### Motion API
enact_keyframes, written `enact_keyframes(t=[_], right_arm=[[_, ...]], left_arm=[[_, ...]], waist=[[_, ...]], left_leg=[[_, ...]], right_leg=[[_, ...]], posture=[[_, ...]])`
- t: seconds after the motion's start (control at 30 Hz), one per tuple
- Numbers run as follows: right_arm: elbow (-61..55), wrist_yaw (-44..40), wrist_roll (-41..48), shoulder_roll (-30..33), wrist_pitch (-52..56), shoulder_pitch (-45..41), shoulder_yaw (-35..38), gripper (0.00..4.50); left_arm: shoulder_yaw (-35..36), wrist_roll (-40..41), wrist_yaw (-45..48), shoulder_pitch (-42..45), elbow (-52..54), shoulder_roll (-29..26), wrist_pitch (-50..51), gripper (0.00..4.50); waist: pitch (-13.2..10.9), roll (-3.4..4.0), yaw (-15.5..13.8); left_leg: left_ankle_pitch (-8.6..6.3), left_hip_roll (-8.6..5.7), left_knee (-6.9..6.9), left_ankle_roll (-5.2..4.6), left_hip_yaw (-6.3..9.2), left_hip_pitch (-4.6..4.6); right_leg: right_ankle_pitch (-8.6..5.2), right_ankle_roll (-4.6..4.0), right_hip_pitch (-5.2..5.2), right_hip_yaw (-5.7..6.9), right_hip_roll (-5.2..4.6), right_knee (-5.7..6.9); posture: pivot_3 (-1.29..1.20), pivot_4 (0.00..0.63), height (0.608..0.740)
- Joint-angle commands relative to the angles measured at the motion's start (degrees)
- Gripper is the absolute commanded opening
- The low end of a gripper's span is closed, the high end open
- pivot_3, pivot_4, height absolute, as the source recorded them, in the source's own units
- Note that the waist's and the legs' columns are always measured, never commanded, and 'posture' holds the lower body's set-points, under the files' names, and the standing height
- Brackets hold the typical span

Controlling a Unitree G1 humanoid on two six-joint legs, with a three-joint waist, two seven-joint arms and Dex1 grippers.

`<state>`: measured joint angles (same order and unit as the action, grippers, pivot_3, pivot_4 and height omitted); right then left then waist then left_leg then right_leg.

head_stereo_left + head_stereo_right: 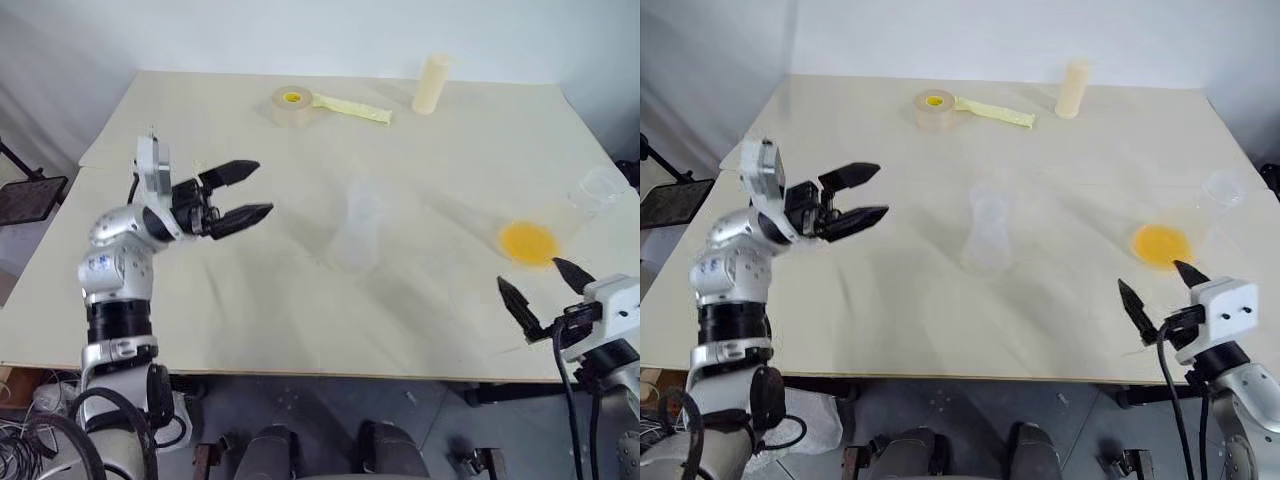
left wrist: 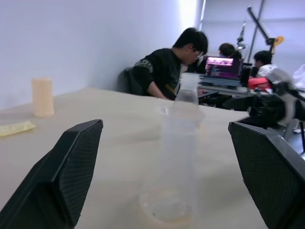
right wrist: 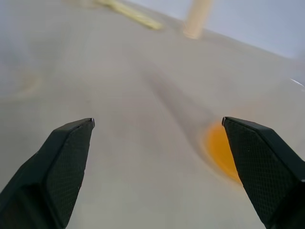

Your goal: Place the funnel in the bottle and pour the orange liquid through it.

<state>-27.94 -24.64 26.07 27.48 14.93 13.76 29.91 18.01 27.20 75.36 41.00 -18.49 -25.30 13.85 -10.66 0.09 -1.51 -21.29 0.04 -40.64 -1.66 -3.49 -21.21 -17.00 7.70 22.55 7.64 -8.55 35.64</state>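
Head views: Use the bottle [image 1: 360, 225] as your landmark. It stands upright near the middle of the table [image 1: 300, 320], clear and colourless, with a wide base tapering to a narrow neck. A clear flared piece sits at the neck and may be the funnel; you cannot confirm this. The orange liquid [image 1: 528, 242] lies to the right of the bottle, well apart, inside a clear container standing upright. The left gripper [image 1: 236, 192] hangs to the left of the bottle, apart from it, fingers spread and empty. The right gripper [image 1: 545, 287] sits just this side of the orange liquid, fingers spread and empty. A tape roll [image 1: 291, 103] and a cream cylinder [image 1: 431, 84] stand behind the bottle.

Left wrist view: The bottle [image 2: 174, 162] stands between the spread fingers [image 2: 66, 176], untouched. People sit at desks beyond the table.

Right wrist view: The orange liquid [image 3: 221, 150] lies ahead, nearer one finger [image 3: 264, 162].

Handling: Expect thin, stiff, light plastic with slick walls. An empty bottle likely tips easily, so grip low on the body. Take the liquid's container across its body and keep the mouth raised.
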Motion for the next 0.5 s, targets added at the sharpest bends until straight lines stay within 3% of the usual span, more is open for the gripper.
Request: enact_keyframes(t=[0.03,0.2,0.5], right_arm=[[-2.32,5.77,1.18,-1.35,3.41,-0.73,2.85,4.5],[-0.46,6.58,-0.05,-0.88,3.32,-1.38,2.92,4.5],[12.9,8.43,-4.06,3.78,1.35,-12.69,3.95,4.5]], left_arm=[[-2.08,-0.52,2.18,-2.35,1.21,-0.85,-6.91,4.49],[-5.03,-2.81,2.69,-3.63,-2.41,-2.31,-12.93,4.49],[-7.95,-2.08,0.81,-8.49,-0.8,-1.69,-15.09,4.49]], waist=[[0.0,0.01,0.03],[0.04,0.07,0.06],[0.07,0.12,0.17]], left_leg=[[0.0,0.0,0.0,0.0,-0.01,0.01],[0.0,-0.02,0.01,0.0,-0.19,0.01],[0.0,0.01,0.05,-0.01,-0.24,0.04]], right_leg=[[0.0,0.0,0.0,0.0,0.0,0.0],[0.0,0.0,0.01,-0.01,0.01,0.0],[0.0,0.0,0.02,-0.02,0.01,-0.02]], posture=[[0.0,0.15,0.74],[0.0,0.15,0.74],[0.0,0.15,0.74]])
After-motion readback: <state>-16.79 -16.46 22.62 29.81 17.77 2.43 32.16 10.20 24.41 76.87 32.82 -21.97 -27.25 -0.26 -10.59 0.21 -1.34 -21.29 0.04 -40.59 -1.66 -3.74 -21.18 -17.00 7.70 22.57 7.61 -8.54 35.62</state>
